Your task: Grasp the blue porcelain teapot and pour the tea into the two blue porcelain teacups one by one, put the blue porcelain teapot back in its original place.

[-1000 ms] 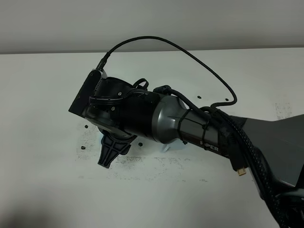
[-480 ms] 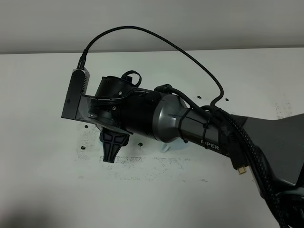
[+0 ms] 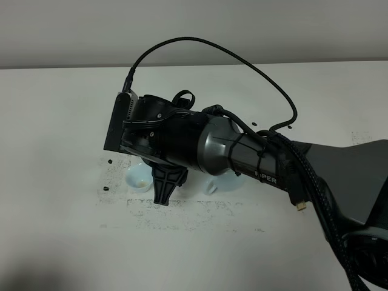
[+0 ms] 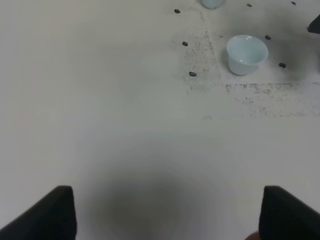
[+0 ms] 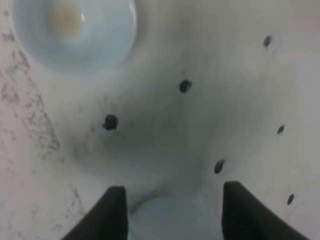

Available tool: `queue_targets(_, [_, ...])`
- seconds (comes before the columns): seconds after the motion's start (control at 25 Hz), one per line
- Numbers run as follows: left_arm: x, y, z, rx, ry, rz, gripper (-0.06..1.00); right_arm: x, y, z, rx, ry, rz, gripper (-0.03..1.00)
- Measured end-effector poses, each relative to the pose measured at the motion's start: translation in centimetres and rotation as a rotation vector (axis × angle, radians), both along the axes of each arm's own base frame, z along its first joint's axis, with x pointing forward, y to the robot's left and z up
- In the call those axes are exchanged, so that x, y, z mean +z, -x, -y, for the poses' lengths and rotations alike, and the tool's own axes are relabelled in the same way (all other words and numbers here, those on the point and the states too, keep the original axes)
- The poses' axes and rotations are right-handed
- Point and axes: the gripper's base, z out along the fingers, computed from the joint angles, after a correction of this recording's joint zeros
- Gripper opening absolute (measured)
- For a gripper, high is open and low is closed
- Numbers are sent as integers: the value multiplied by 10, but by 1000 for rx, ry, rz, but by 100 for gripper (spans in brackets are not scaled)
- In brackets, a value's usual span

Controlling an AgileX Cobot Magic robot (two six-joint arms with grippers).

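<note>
My right gripper points down at the table, just right of a pale-blue teacup that holds a brownish spot. Part of the pale-blue teapot shows on the table under the right arm; most of it is hidden. In the right wrist view the fingers stand apart. The same cup lies beyond them, and a blurred pale-blue rounded surface fills the gap. I cannot tell whether they touch it. The left wrist view shows the cup and a second pale-blue thing at the far edge. My left gripper is open and empty.
The white table carries dark specks and a smudged band in front of the cup. The right arm and its cable cover the middle of the exterior high view. The left arm is not in that view.
My right gripper has moved to the right and its wrist has rolled, turning the camera housing. The teacup, hidden behind the gripper before, now shows. The pale-blue part under the arm stayed put.
</note>
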Motion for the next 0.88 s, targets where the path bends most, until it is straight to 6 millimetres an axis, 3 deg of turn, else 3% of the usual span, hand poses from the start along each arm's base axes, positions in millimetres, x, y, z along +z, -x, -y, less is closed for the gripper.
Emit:
queue_targets(0.44, [0, 0, 0, 0, 0, 0, 75, -15, 0, 9, -80, 82, -56, 45])
queue_targets(0.88, [0, 0, 0, 0, 0, 0, 75, -16, -1, 16, -168, 132, -33, 45])
